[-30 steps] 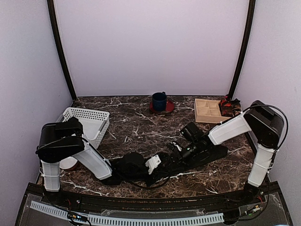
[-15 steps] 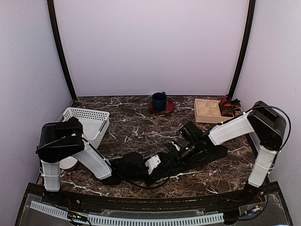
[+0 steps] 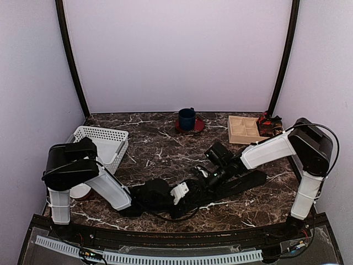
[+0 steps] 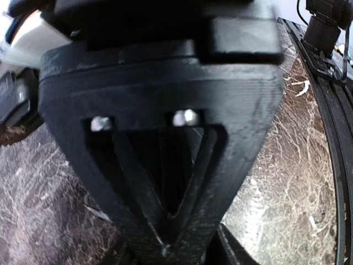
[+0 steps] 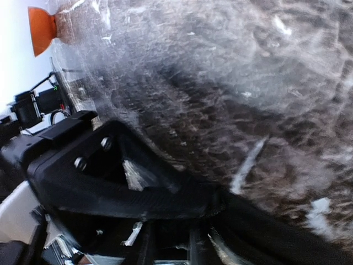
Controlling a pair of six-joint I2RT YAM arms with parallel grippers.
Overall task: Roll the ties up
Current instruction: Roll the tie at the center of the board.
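Crowding together low over the bench (image 3: pixel 160 149), left claw (image 3: pixel 190 191) and right claw (image 3: pixel 203 179) meet at the black tie (image 3: pixel 248 179), which stretches off rightward. Can't tell whether either's clenched or released.

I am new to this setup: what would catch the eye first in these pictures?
The left gripper and the right gripper meet low over a black tie at the near middle of the dark marble table. Behind them, a white basket stands at the left and a blue mug at the back centre.
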